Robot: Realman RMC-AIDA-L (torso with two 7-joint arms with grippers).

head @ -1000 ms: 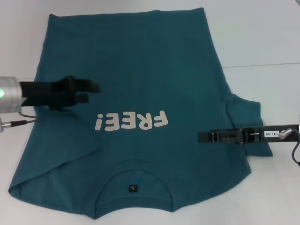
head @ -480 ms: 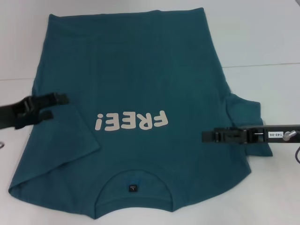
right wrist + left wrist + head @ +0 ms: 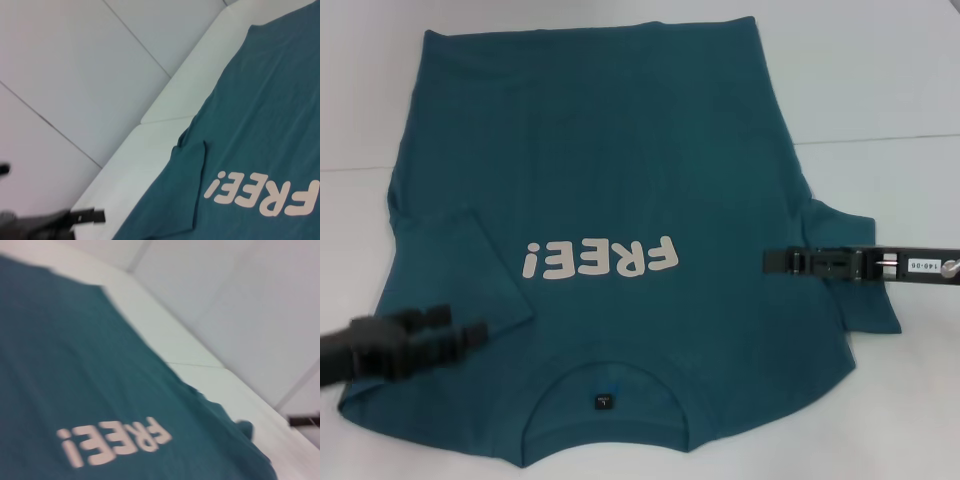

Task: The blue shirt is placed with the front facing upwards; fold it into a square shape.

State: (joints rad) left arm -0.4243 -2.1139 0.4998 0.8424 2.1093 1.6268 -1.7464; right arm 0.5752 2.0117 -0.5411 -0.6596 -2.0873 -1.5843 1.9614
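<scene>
Head camera looks steeply down from above on the table (image 3: 880,90), taking in the whole shirt (image 3: 620,180) with collar nearest and both arms entering from the sides. Left wrist camera sits low at the shirt's left side, facing across it toward the far wall; right wrist camera does the same from the opposite side. All three views share the print (image 3: 599,260).

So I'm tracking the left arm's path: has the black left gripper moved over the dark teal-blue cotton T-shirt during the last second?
Yes. The left gripper has swung from beside the white "FREE!" print back toward the collar-side left sleeve of the blue shirt.
</scene>
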